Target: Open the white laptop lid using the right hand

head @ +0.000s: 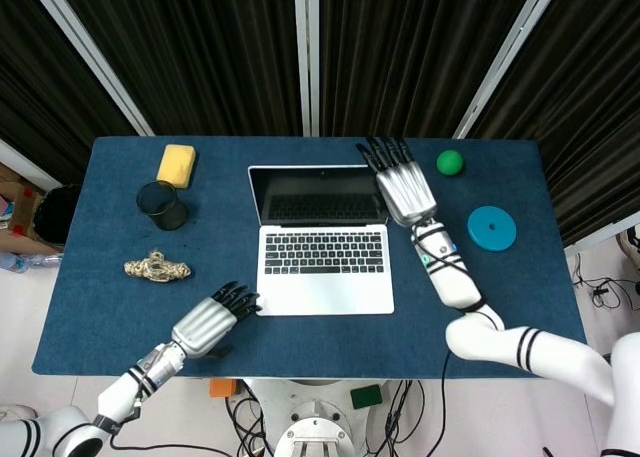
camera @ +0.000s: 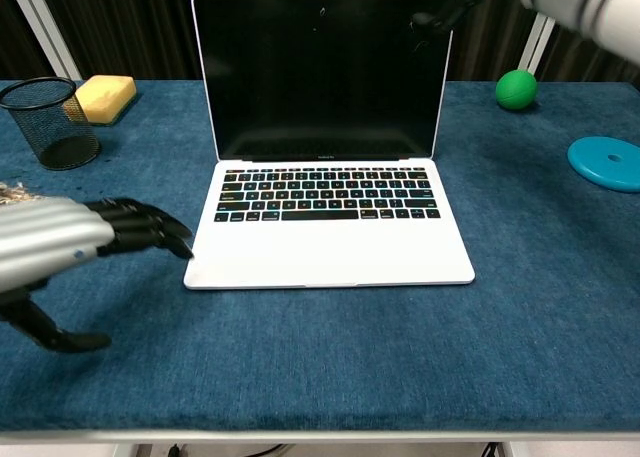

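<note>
White laptop [head: 322, 240] stands open mid-table [head: 500, 307], screen upright. Right hand [head: 403, 185] holds nothing, fingers straight beside the lid's upper corner. Left hand [head: 205, 322], fingers extended and empty, hovers near the laptop's front corner.

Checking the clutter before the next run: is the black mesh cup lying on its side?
No, the black mesh cup stands upright at the table's far left, open mouth up, beside the yellow sponge.

yellow sponge [head: 177, 164], black mesh cup [head: 161, 205], green ball [head: 450, 162], blue disc [head: 491, 228]
</note>
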